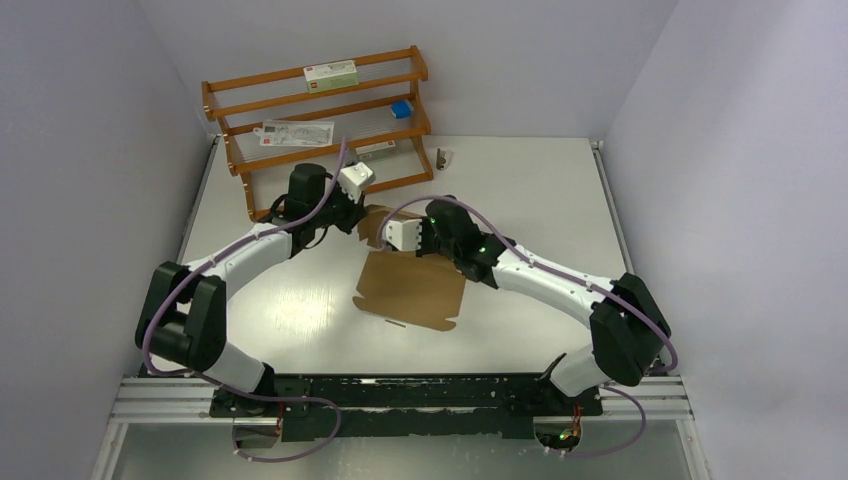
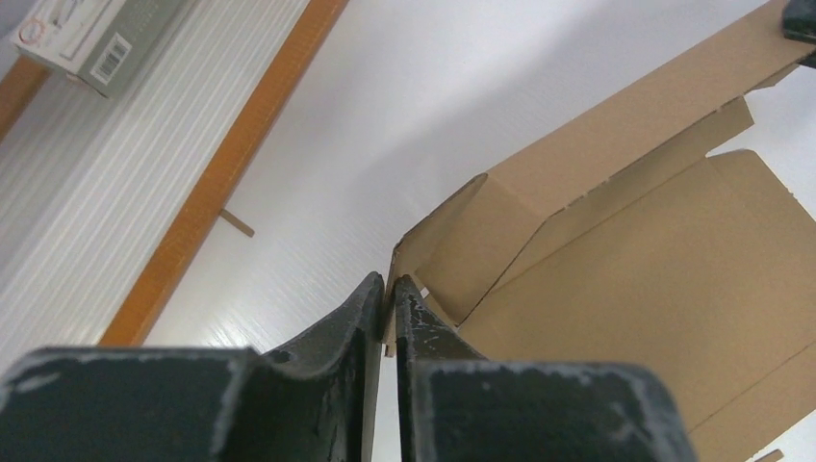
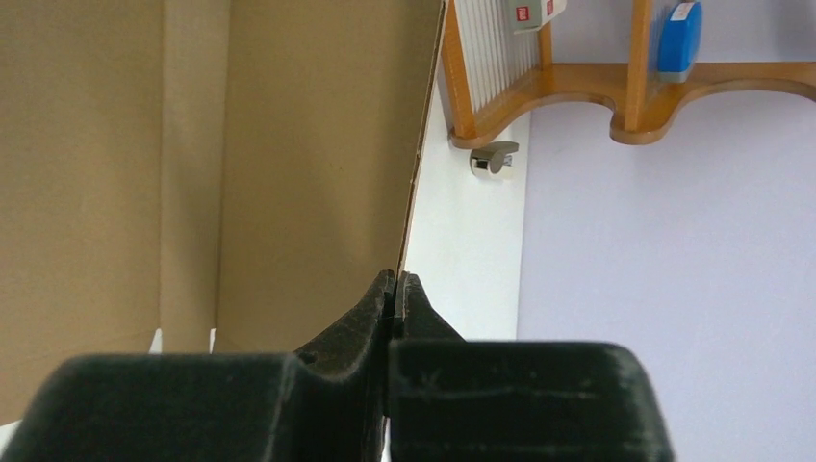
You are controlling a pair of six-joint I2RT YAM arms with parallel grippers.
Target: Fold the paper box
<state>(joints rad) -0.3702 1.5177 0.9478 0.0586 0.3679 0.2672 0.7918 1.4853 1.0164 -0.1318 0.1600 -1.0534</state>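
**Work surface.** The table (image 1: 530, 200) is white and glossy, with soft reflections across its middle.

**Task item.** The paper box (image 1: 412, 288) is plain matte brown cardboard, unprinted, die-cut with creases, tabs and notched corners. It sits near the middle of the table, slightly toward the near edge. Its broad base panel lies flat. The strip along its far side is lifted off the surface, forming a wall with a short end flap turned in at a crease.

**Left gripper** (image 2: 390, 286). The fingers are black, hard and wedge-shaped, with scuffs of whitish wear. They are drawn almost together and pinch the thin edge of the raised end flap. A sliver of cardboard shows in the narrow slot between them.

**Right gripper** (image 3: 395, 281). The fingers have the same black, tapered form. They are pressed tight, with the edge of an upright cardboard panel running straight down into the seam between the tips. That panel stands nearly vertical, smooth-faced, with one lengthwise crease band.

**Other items.**
- A tiered rack (image 3: 568, 80) of orange-brown varnished wood, with scalloped end pieces, stands at the far left corner of the table. Its shelves are lined with ribbed white sheet.
- A small white carton (image 1: 330, 72) with red labelling lies on the top tier.
- A small blue box (image 1: 401, 108) with rounded corners sits on a lower tier.
- A small grey metal piece (image 1: 441, 158) stands on the table just beside the rack's right end. Its exact form is too small to make out.
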